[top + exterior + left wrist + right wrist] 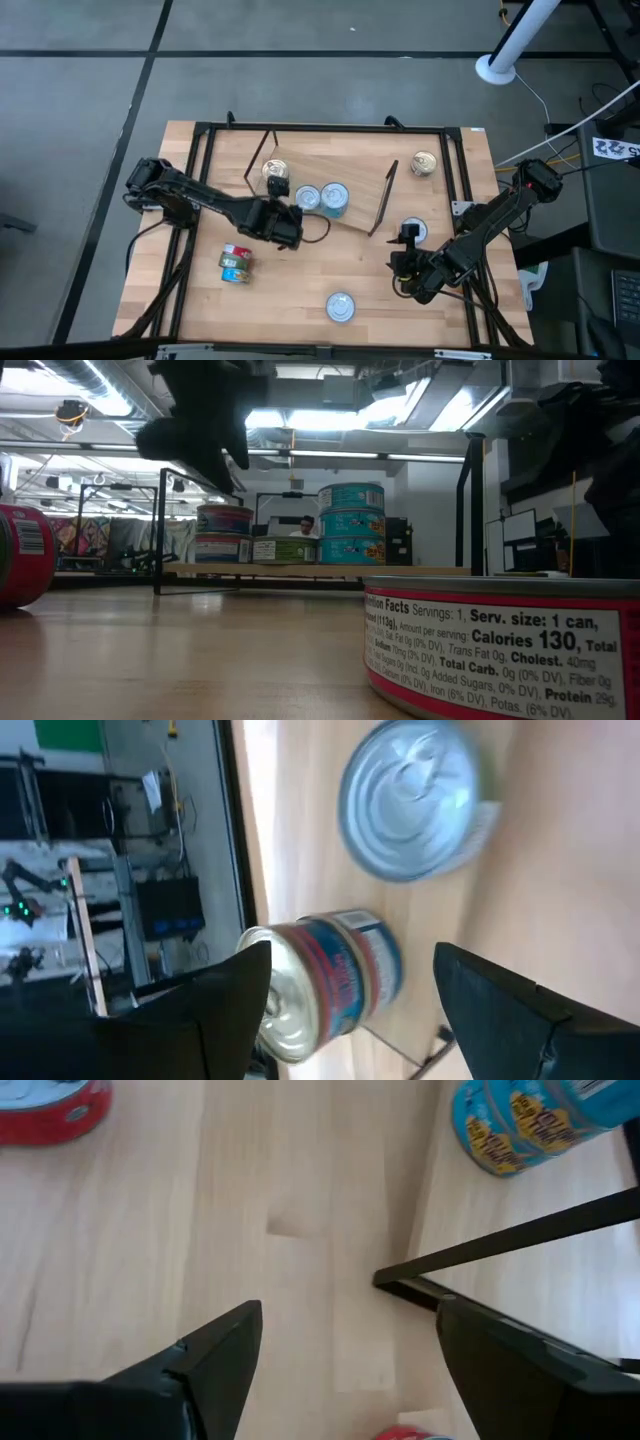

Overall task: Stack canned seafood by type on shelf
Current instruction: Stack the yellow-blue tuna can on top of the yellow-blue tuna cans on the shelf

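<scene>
On the shelf (350,175), three can stacks (306,192) stand; several tins (236,264) remain on the surface (300,290). The left claw (290,228) hangs wide and empty beside the shelf, and the right claw (405,262) is wide and empty too.

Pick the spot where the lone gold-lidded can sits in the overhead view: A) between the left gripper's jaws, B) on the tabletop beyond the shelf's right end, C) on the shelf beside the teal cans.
B: the gold-lidded can rests on the tabletop, right of the shelf.
</scene>
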Controlling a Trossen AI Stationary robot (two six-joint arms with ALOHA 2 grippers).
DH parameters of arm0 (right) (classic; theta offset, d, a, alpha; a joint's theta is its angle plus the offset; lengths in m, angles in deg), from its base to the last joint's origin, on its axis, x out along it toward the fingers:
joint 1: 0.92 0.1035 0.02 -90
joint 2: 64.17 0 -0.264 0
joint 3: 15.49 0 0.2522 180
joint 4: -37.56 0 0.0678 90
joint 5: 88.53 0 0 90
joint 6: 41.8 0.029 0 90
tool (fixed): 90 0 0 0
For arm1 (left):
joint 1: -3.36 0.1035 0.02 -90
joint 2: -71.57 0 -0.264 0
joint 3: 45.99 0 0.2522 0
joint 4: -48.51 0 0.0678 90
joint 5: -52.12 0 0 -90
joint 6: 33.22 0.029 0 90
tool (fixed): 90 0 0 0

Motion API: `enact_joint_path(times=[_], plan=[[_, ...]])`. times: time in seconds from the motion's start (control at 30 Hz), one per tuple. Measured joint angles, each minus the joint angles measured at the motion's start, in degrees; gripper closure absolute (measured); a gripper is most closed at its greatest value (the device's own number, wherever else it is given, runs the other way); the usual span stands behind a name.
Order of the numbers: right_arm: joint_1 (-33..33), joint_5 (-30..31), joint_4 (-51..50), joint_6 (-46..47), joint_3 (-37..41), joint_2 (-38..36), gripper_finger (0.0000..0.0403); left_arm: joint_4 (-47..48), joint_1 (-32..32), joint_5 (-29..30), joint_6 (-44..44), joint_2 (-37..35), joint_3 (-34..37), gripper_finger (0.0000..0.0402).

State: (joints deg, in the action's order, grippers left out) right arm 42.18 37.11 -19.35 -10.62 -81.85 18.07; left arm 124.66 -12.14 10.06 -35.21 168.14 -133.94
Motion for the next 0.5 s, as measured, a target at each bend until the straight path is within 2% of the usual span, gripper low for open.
enact_joint_path(times=[0.2,0.5], plan=[[-0.01,-0.20,2.83,0.00,0.00,0.00,0.0103,-1.46,-4.92,-0.02,-7.42,-0.02,0.00,0.0125],[-0.01,0.82,6.78,-0.18,-0.02,0.00,0.0103,-12.70,-9.45,-0.05,-21.21,-0.02,0.00,0.0125]])
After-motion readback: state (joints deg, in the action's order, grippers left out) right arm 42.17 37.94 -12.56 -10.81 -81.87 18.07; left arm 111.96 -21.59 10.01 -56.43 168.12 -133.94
